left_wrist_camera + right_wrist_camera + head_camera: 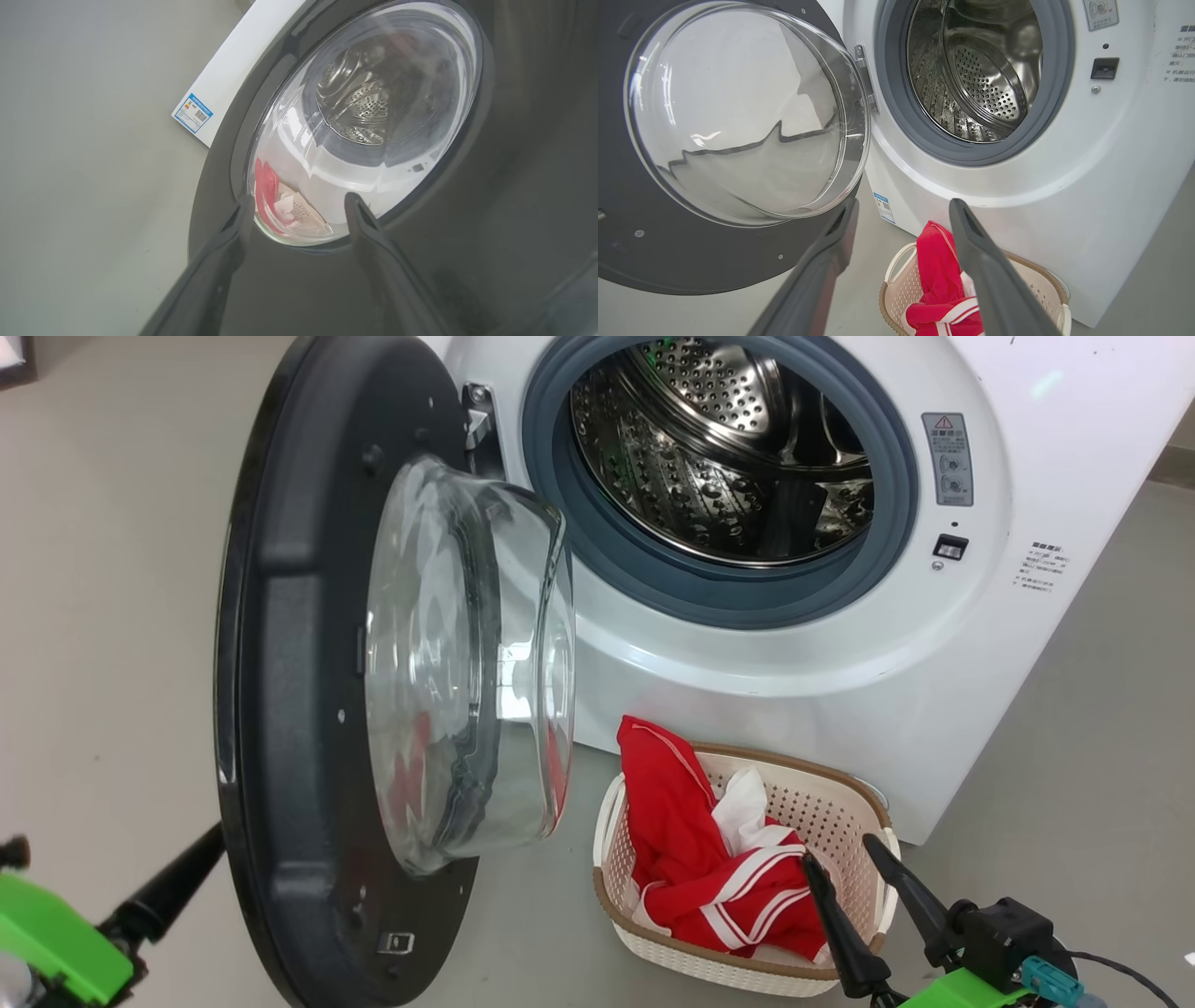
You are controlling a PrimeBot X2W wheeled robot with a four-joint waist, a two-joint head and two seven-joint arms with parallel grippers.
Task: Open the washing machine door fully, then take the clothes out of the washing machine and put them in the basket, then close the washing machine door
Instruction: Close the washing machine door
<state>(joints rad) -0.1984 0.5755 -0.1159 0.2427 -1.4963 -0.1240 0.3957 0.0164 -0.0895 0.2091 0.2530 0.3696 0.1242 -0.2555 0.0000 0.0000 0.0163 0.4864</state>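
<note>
Drum (719, 457) of the washing machine (747, 663) looks empty; the clothes (691, 859) lie heaped in the basket (826, 807) on the floor just before it. Judged step: closing. The washing machine door (308, 709) stands wide open. Left gripper (299, 199) is at its outer face, jaws spread, contact unclear. Right gripper (840, 849) hangs over the basket, jaws spread, empty. Next: a steady push on the door until it latches

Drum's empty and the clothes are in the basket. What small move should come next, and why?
Probably push the left pincer forward against the outer face of the washing machine door to start swinging it shut: the drum is empty, the clothes lie in the basket, and the door stands open.
</note>
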